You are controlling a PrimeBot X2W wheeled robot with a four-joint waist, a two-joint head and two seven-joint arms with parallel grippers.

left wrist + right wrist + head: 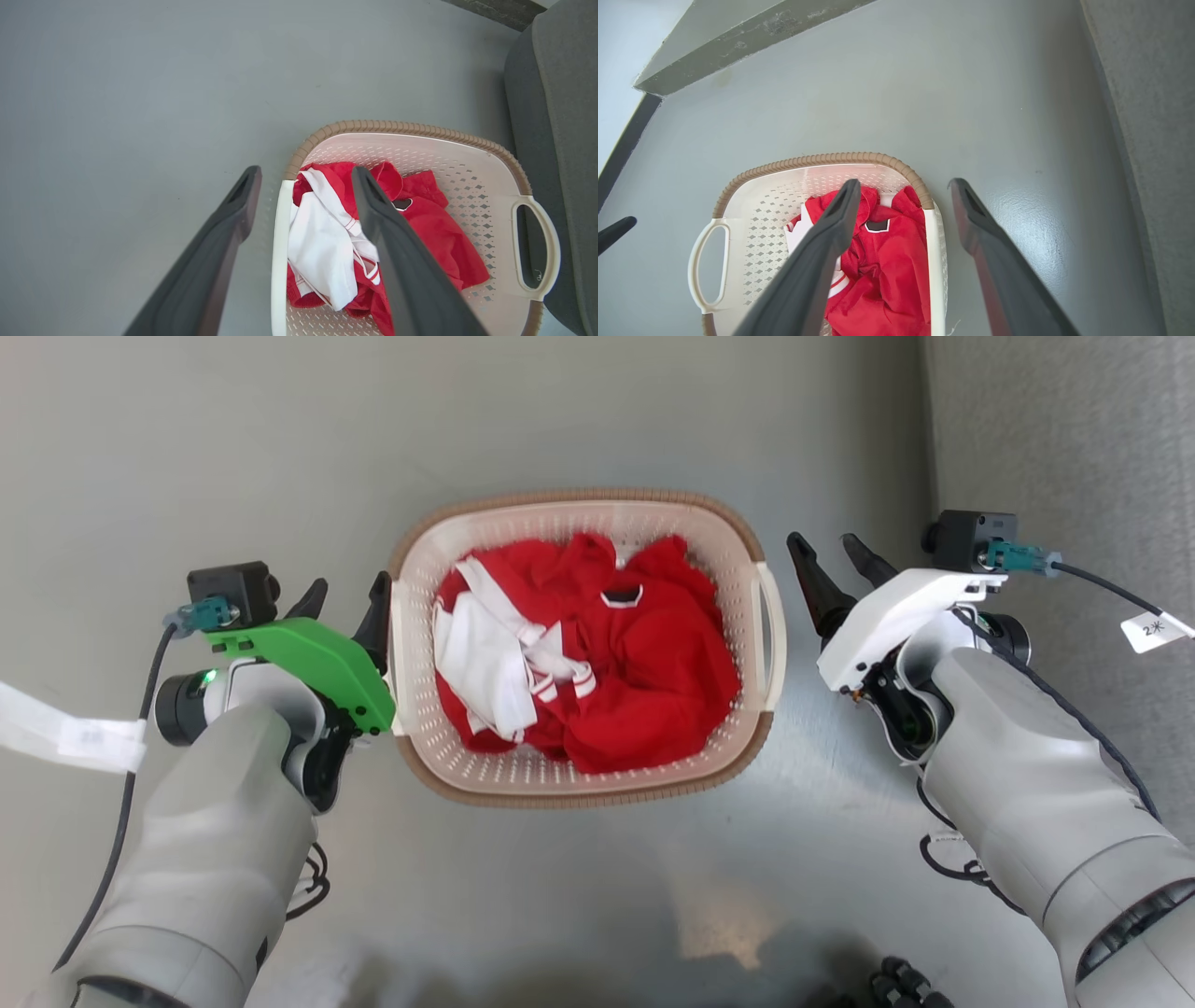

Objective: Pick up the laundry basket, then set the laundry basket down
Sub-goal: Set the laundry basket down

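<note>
- The laundry basket is cream-white perforated plastic, a rounded rectangle with a brown woven-look rim and a white handle on each short side.
- It stands on the grey floor, between the two arms, and holds crumpled red and white clothes. A grey upholstered piece is near its right side.
- The left tool is released, its fingers spread. Its inner finger is just beside the left handle; I cannot tell whether it touches.
- In the left wrist view the left tool has that handle's white edge between its fingers. One finger is over the floor, the other over the clothes in the basket.
- The right tool is also released, fingers apart. It is near the right handle, with a strip of floor between them.
- In the right wrist view the right tool frames the basket's near side wall. The left finger crosses the red cloth and the right one is over bare floor, with the basket below and to the left.
- The clothes cover most of the basket's bottom.
- Both wrist views cut off the basket's near end at their lower edge.
- How high either tool is relative to the rim is hard to make out.
</note>
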